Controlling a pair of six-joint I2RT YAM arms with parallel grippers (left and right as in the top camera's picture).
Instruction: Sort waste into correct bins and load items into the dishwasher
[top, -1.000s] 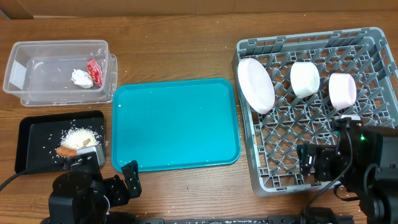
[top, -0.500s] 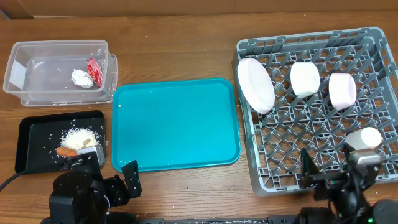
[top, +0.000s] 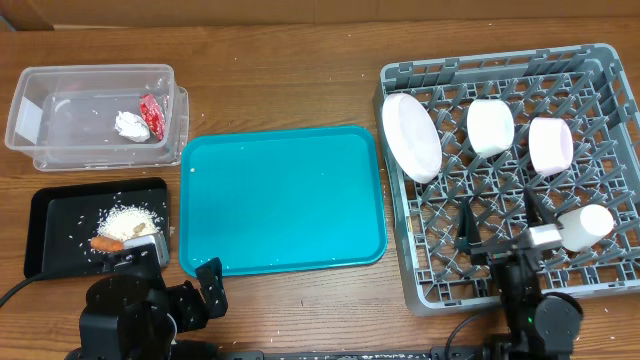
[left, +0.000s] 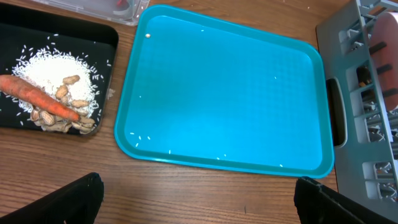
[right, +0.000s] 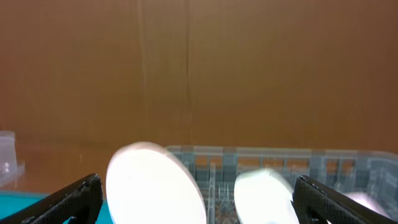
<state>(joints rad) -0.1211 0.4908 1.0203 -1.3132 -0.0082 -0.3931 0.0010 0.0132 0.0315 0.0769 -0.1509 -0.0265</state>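
The grey dish rack at the right holds the white plate, a white bowl, a pink bowl and the white cup lying on its side. The clear tub holds the red wrapper and the tissue. The black tray holds rice with scraps and the carrot. My right gripper is open and empty over the rack's middle, facing the plate. My left gripper is open and empty in front of the teal tray. No chopsticks are in view.
The teal serving tray lies in the middle between the black tray and the rack, with a few rice grains on it. A brown cardboard wall stands behind the table in the right wrist view. The rack's near rows of pegs hold nothing.
My right arm has moved further in over the rack and tilted up. The white cup now shows lying in the rack. The left arm has not moved.
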